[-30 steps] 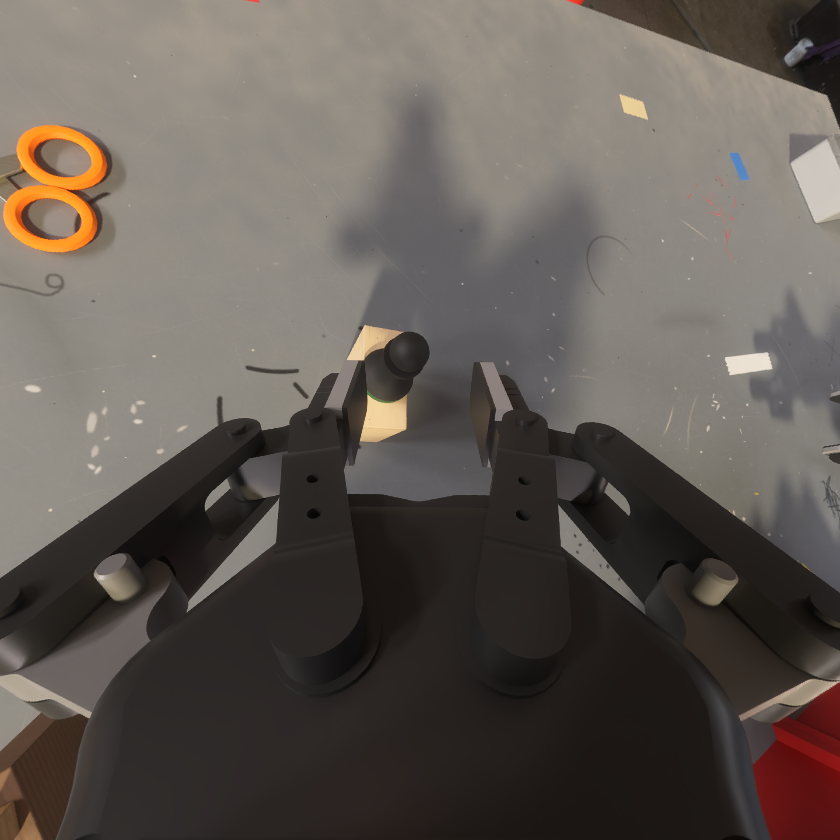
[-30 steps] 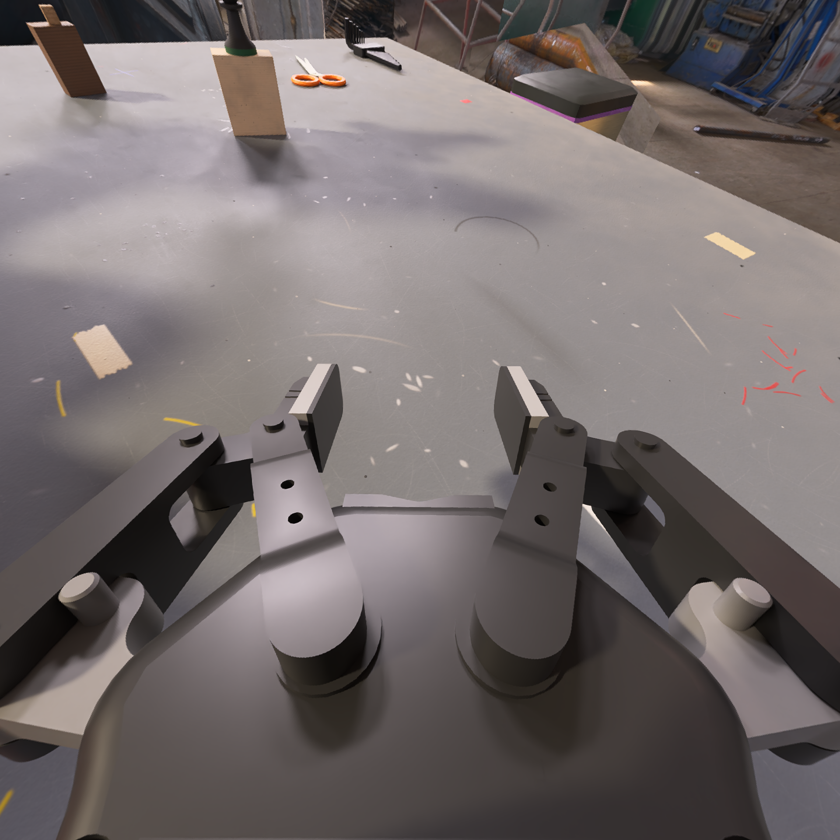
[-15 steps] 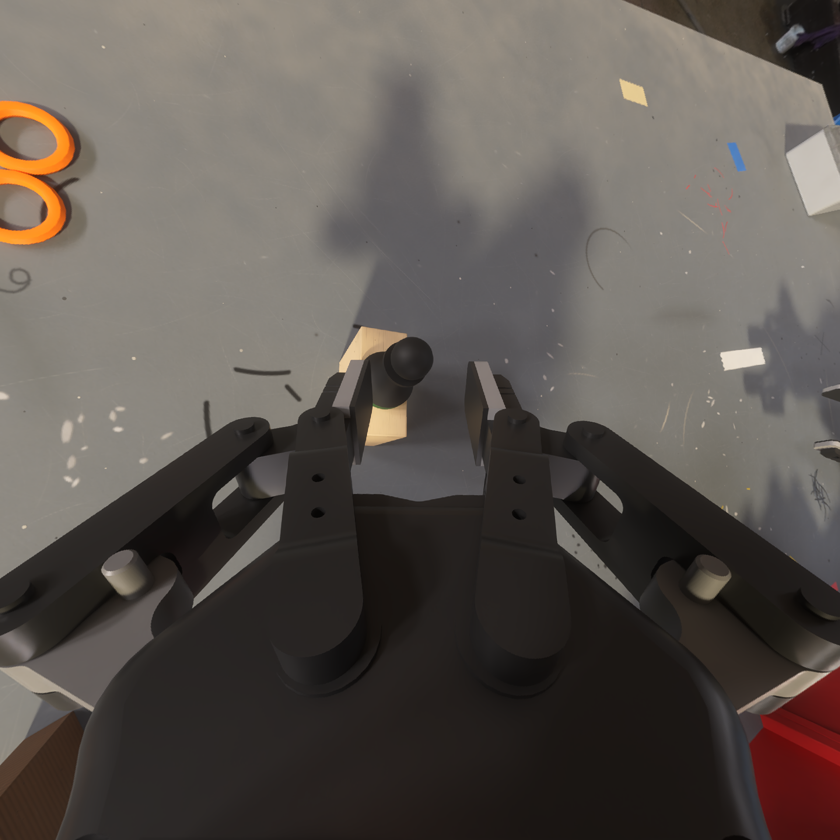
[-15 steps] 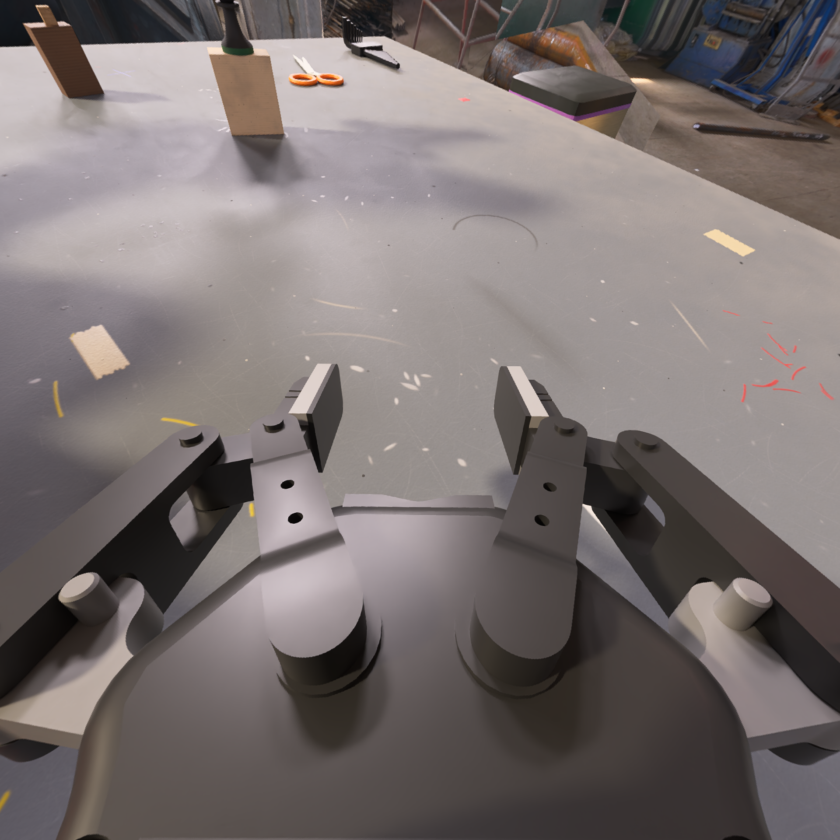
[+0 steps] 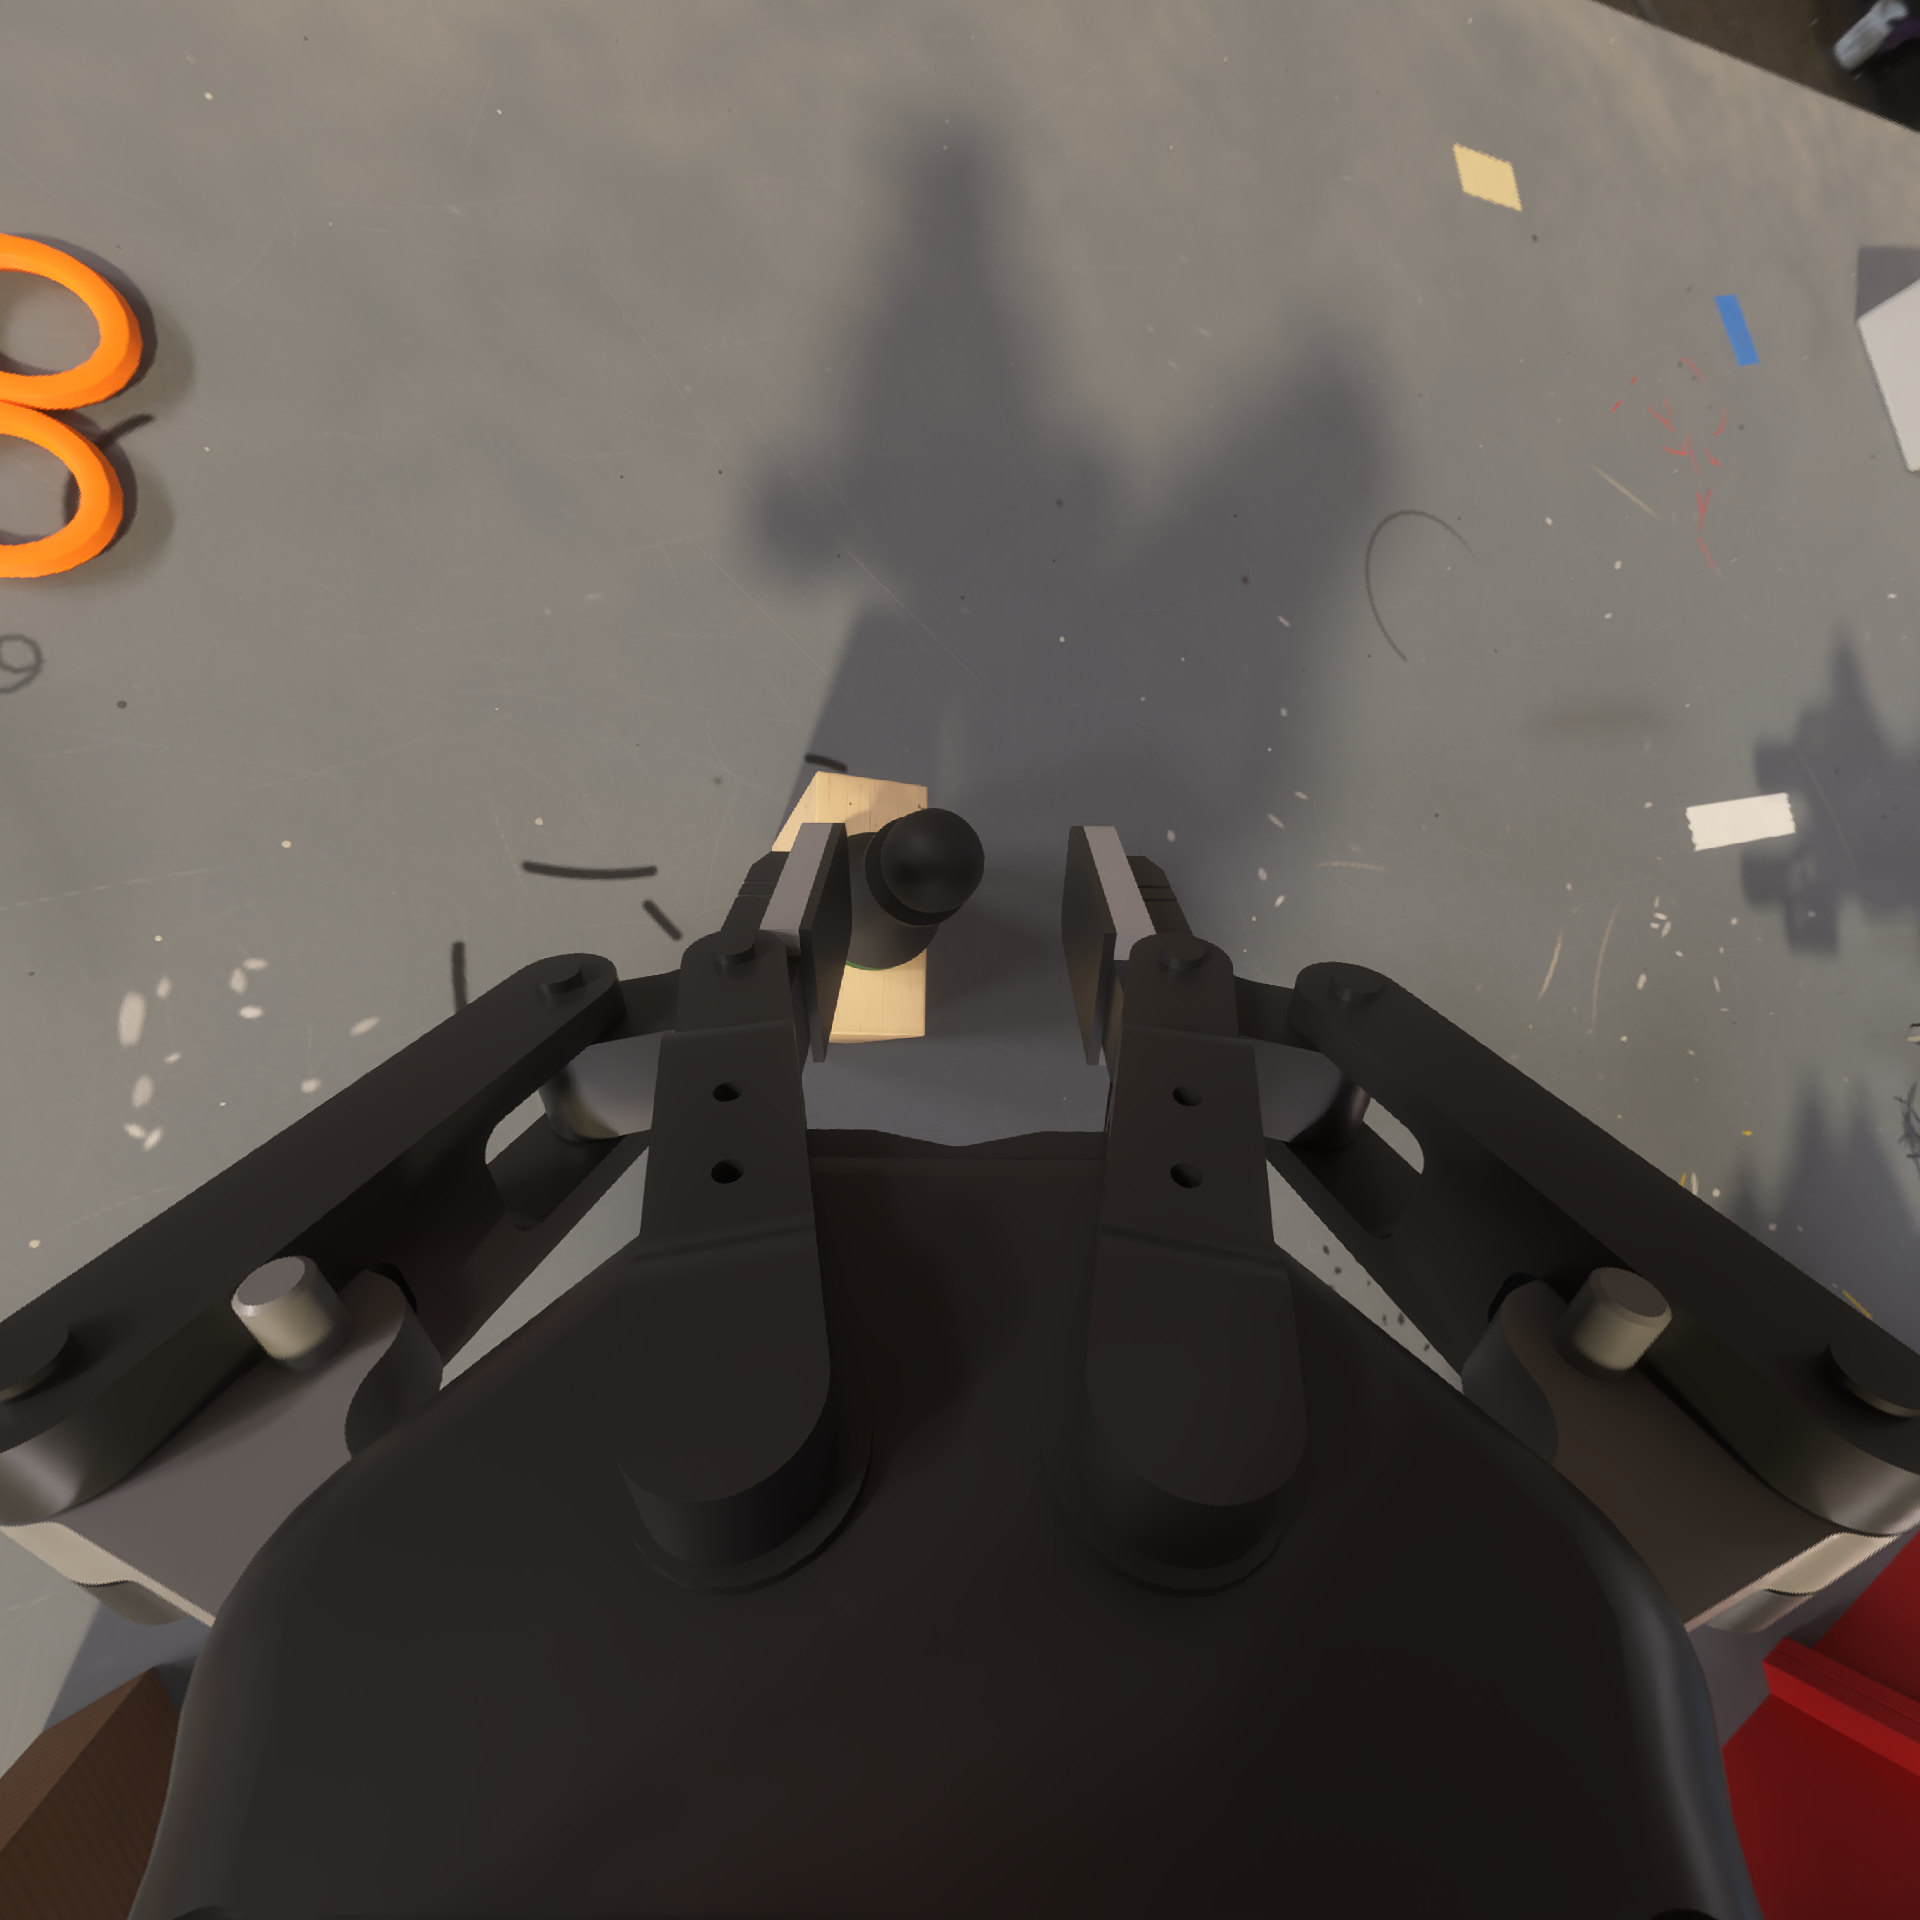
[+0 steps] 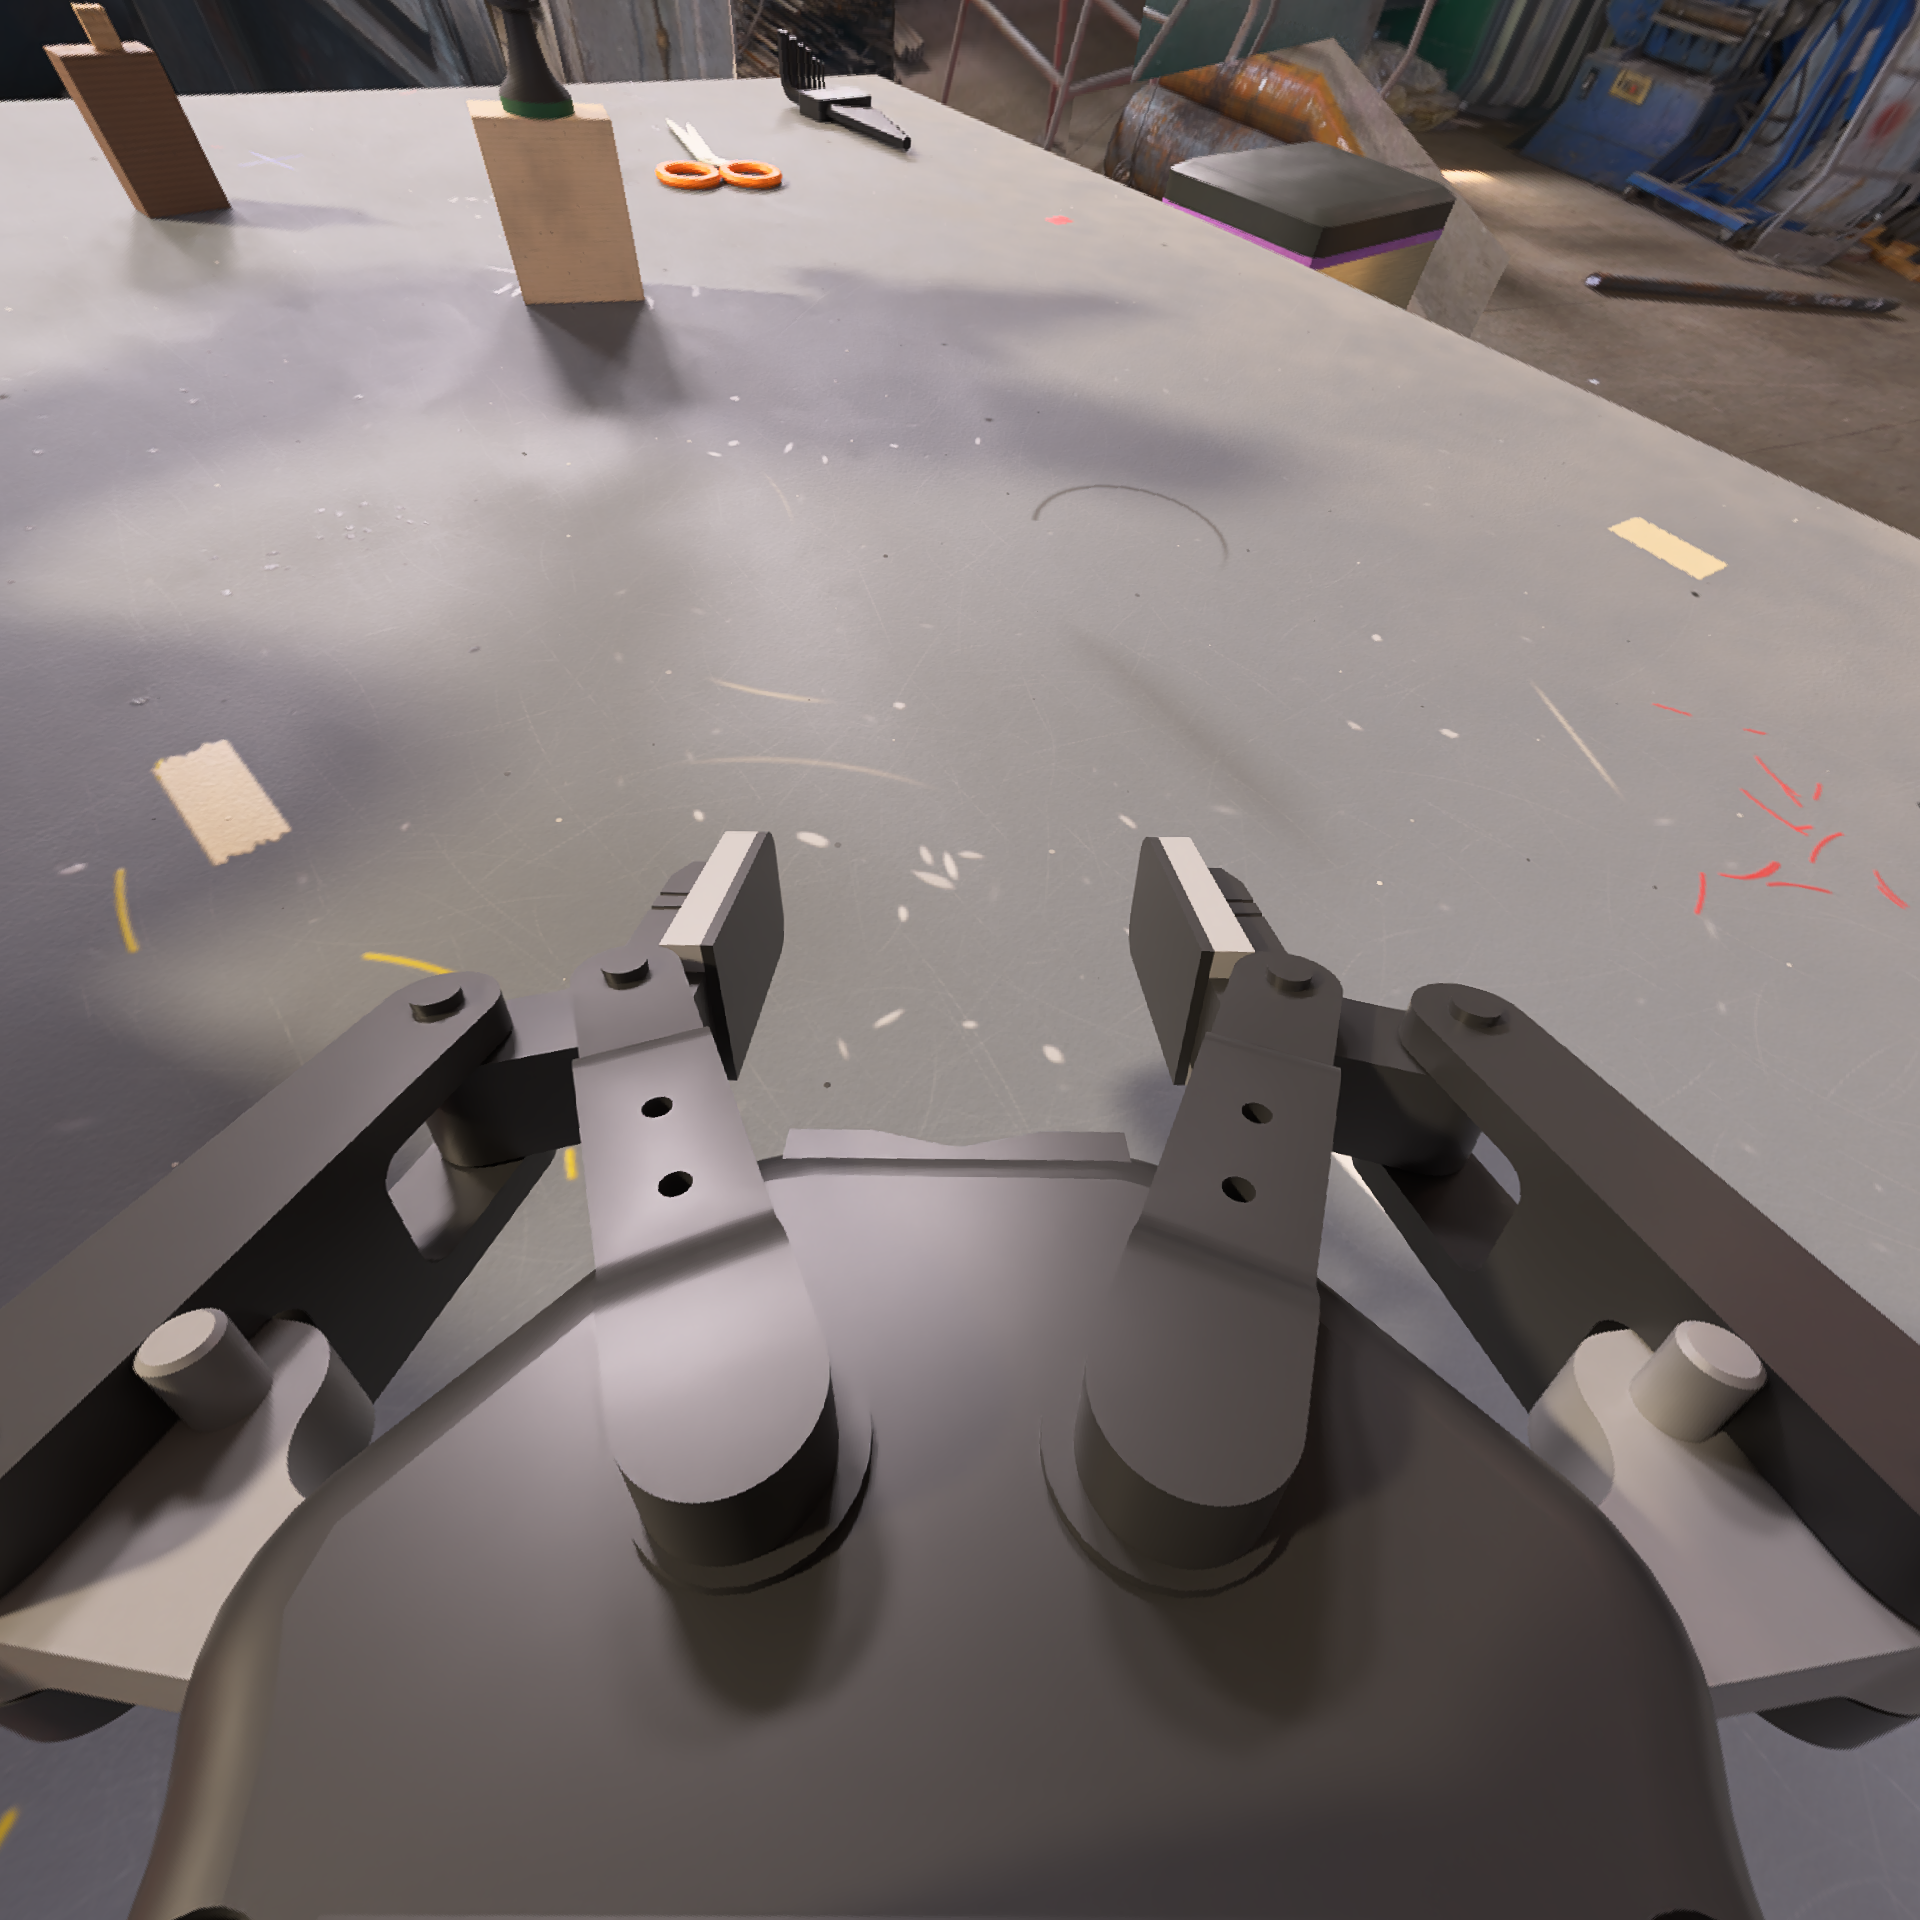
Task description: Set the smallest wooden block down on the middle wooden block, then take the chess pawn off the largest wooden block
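Observation:
In the left wrist view, the black chess pawn stands on the light, largest wooden block. My left gripper is open around the pawn's head, and the pawn is closer to the left finger. In the right wrist view, the same block stands far off with the pawn on top. The brown middle block carries the smallest block. My right gripper is open and empty, low over the grey table.
Orange-handled scissors lie at the left, also in the right wrist view, near a black comb. A white box sits at the right edge. A brown block corner and a red object are below. A dark box stands off the table.
My left gripper has moved in over the pawn, which now sits lower between the fingers. The scissors have slid left in view. The right gripper has barely moved.

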Robot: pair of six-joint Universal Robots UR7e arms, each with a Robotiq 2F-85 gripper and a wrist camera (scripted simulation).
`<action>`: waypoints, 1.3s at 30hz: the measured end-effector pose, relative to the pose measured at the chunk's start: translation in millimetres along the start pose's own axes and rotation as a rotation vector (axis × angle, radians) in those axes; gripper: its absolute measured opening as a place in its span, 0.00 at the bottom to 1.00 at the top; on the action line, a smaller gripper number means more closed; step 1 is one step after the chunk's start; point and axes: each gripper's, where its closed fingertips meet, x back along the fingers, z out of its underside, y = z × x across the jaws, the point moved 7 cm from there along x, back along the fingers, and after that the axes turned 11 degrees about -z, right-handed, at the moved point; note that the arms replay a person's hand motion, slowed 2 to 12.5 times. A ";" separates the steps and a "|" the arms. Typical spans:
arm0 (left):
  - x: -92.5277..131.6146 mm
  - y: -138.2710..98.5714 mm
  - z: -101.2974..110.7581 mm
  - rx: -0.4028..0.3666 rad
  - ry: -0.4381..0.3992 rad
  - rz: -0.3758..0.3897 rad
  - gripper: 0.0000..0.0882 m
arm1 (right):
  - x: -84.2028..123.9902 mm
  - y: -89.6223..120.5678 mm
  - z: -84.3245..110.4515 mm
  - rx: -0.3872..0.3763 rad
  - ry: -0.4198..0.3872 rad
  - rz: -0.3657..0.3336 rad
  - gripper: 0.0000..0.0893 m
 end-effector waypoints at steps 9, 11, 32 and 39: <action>-5.4 -2.8 -2.3 -0.040 0.028 -0.077 0.42 | -0.1 -0.3 0.1 0.000 0.001 0.000 0.67; -6.5 -3.5 -3.0 -0.049 0.033 -0.094 0.42 | -0.2 -0.3 0.1 0.000 0.002 0.000 0.67; -17.3 -13.0 -6.1 -0.126 0.074 -0.180 0.33 | 0.5 -1.5 0.0 0.000 0.002 0.001 0.67; -19.0 -14.6 -5.4 -0.160 0.084 -0.200 0.25 | 0.8 -1.6 -0.2 -0.001 -0.001 0.001 0.67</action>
